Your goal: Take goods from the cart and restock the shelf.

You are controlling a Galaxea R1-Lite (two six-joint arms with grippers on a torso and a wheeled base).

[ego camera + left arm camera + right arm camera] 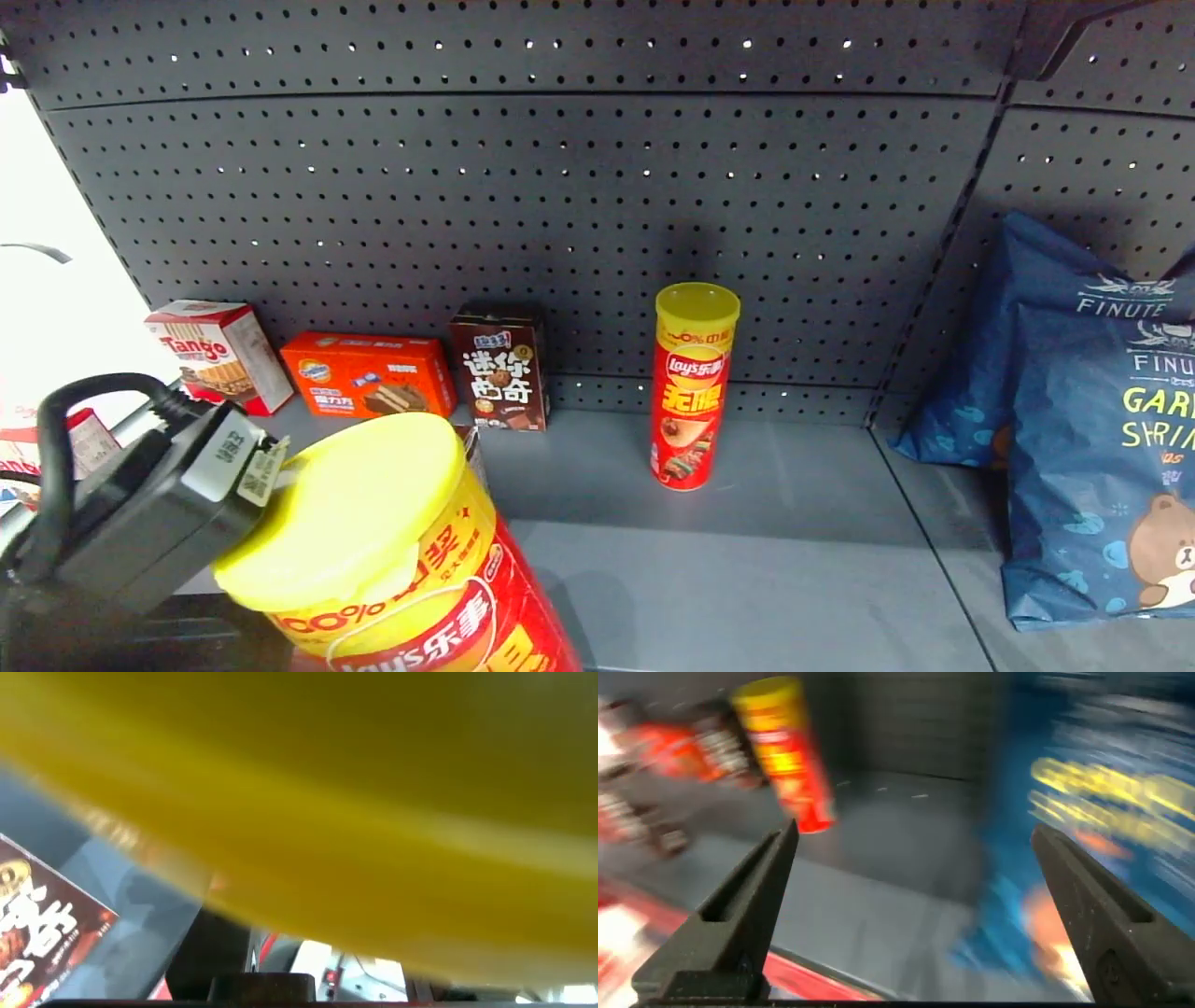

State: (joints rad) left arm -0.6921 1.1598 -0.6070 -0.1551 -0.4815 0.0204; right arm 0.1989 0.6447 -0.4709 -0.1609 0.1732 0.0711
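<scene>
**Left pincer (pixel 233 476) loaded, low at the front of the grey metal shelf (pixel 794 551)**

So the left pincer looks clamped on a red cardboard chip can with a yellow plastic lid (pixel 401 551). Its fingers are tucked behind the can, so that's a read, not something I can see. But the can hangs tilted in the air with nothing under it. In the left wrist view the yellow lid (pixel 355 812) sits right up against the camera, so I'd guess the grip is high on the tube.

The can is at the front left, short of the shelf deck and not set down yet. Let go at that tilt it'd probably topple, so it wants righting first.

A matching upright chip can (pixel 693 387) stands mid-shelf with bare deck either side. That's the obvious spot, same goods together.

Further back on the left, along the dark perforated back panel (pixel 560 205), there's a dark brown carton (pixel 499 369), a flat orange box (pixel 366 375) and a red-and-white wafer box (pixel 219 355). Big blue snack bags (pixel 1092 467) lean in the bay to the right.

The right pincer (pixel 915 915) has its fingers spread wide with nothing between them, facing the shelf.
</scene>
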